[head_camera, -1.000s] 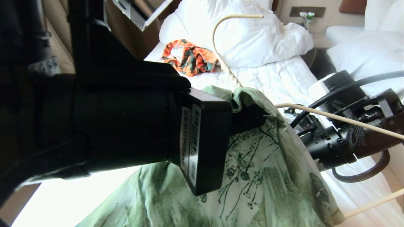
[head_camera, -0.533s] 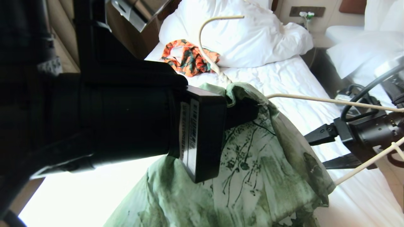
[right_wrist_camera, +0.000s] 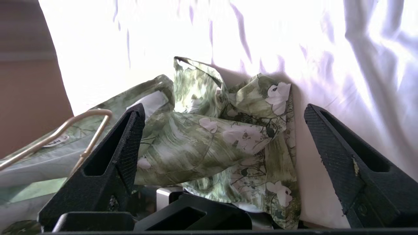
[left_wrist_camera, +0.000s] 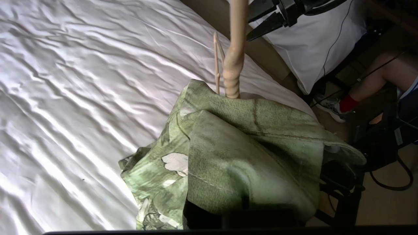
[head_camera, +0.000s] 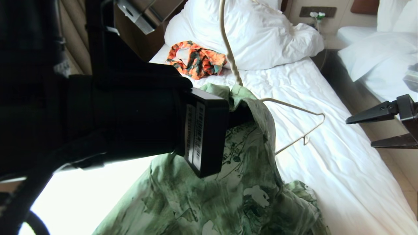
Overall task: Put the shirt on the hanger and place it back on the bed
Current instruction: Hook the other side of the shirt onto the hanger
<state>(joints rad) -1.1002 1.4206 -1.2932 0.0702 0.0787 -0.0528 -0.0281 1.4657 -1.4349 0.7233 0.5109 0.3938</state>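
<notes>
Left gripper (head_camera: 251,116) clamped on shirt (head_camera: 241,182) collar at hanger (head_camera: 294,130) neck, held above bed (head_camera: 326,169). Hanger's right shoulder bare. Right gripper (head_camera: 362,132) fingers wide, empty, well aside. Step: dressing hanger. Next probably: pull shirt over bare shoulder.

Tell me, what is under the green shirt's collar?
Under the shirt collar, the hanger neck rises out and one bare shoulder sticks out sideways. Its other shoulder, and the left gripper's fingers there, are covered by cloth.
</notes>
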